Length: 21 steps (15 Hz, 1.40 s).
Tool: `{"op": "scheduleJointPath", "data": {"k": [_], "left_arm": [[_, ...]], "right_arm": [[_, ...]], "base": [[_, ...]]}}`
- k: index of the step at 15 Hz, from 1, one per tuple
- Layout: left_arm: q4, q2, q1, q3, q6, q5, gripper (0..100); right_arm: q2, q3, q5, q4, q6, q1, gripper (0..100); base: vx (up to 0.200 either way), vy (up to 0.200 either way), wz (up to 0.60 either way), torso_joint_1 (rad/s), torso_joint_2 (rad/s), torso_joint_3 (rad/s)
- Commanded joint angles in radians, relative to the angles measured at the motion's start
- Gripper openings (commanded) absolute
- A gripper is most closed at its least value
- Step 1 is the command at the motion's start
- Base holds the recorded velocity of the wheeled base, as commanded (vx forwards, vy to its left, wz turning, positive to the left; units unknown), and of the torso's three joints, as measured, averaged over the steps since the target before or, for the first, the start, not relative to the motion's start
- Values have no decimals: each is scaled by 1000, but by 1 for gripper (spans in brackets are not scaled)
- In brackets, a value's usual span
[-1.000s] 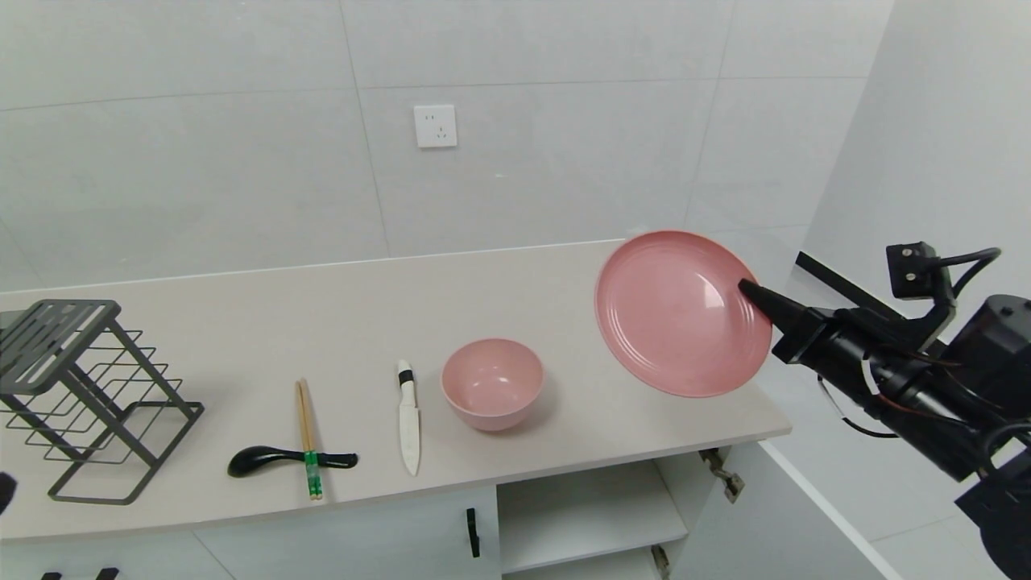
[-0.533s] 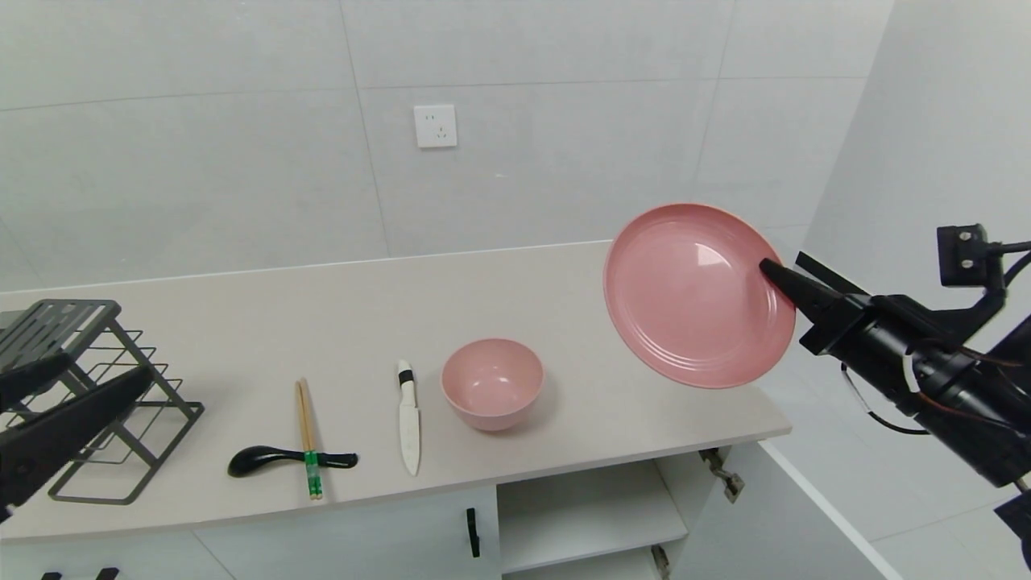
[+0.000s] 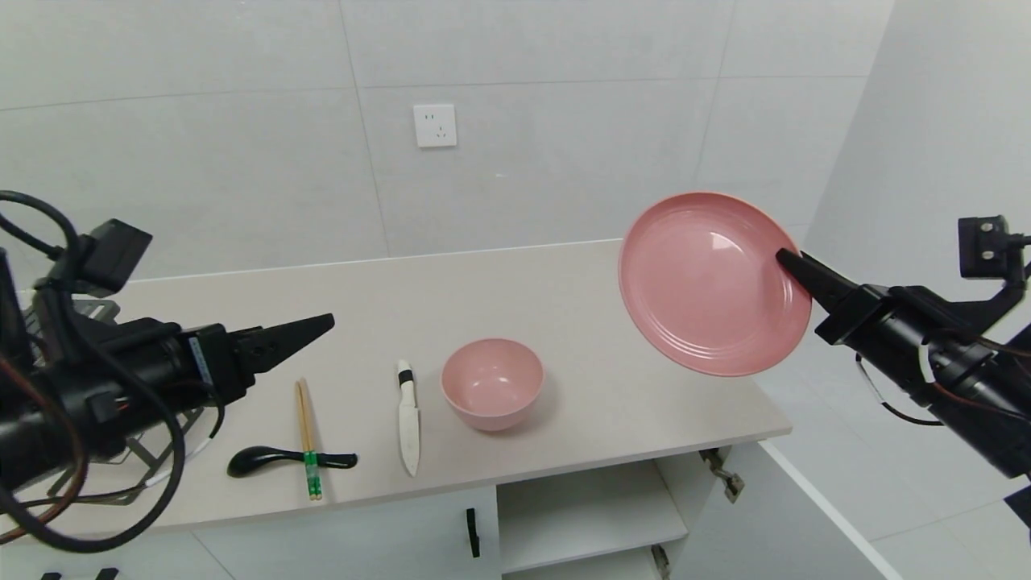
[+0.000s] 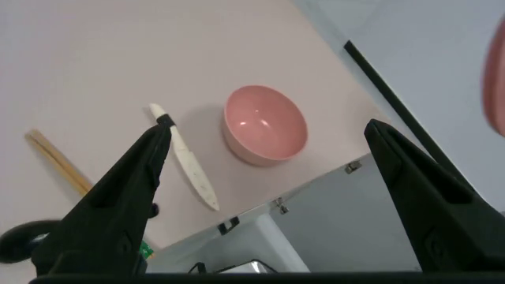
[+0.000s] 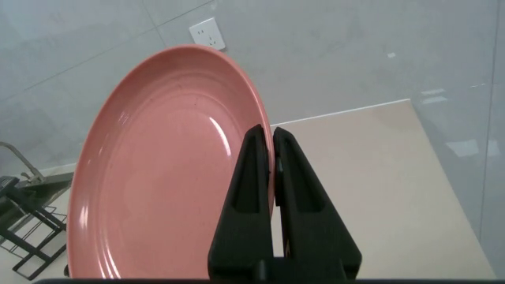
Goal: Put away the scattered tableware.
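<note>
Plate (image 3: 713, 282) hangs tilted in the air off the right end of the table (image 3: 604, 387), pinched only at its rim by my right jaws, with my left jaws spread wide above the chopsticks (image 3: 307, 439); I fear a quick swing could twist it loose and drop it.

The pale counter (image 3: 451, 298) runs along the tiled wall, and a pink bowl (image 3: 492, 383) stands upright near its front edge. Just left of the bowl a white knife (image 3: 409, 417) lies with its tip toward the front. Farther left of the bowl, wooden chopsticks (image 3: 307, 439) cross the handle of a black spoon (image 3: 274, 461). Well left of the bowl stands a grey wire rack (image 3: 95, 309), partly hidden
</note>
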Motion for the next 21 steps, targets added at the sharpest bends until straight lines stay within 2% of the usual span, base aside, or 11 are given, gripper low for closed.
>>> {"op": "scheduleJointPath", "data": {"k": [1,2,5,7,8,9,12,14,18,20,21], "left_arm": [[-6,152,-4,-28,0,11,100],[-11,181,-12,-39,0,11,100],[-48,295,-95,-91,5,16,100],[-81,395,-146,-134,3,59,100],[-81,395,-146,-134,3,59,100],[-124,482,-167,-156,0,103,100],[-178,570,-170,-159,0,112,100],[-186,605,-170,-170,0,131,100],[-203,680,-175,-180,-1,126,100],[-275,746,-175,-182,-1,128,100],[-350,801,-176,-191,-3,129,100]], "right_arm": [[1,-1,0,-1,0,-2,0],[1,-1,0,-1,0,-1,0],[2,-1,0,-1,0,-1,0],[2,-1,0,-1,0,-1,0],[2,-1,0,-1,0,-1,0],[2,-1,0,-1,0,-1,0],[2,-1,0,-1,0,1,0],[4,-1,0,-1,0,1,0],[2,-1,0,-1,0,-1,0],[4,-1,0,-1,-2,1,0],[4,-1,0,-1,-2,2,0]], "base": [[0,0,0,0,0,0],[0,0,0,0,0,0],[0,0,0,0,0,0],[0,0,0,0,0,0],[0,0,0,0,0,0],[0,0,0,0,0,0],[0,0,0,0,0,0],[0,0,0,0,0,0],[0,0,0,0,0,0],[0,0,0,0,0,0],[0,0,0,0,0,0]]}}
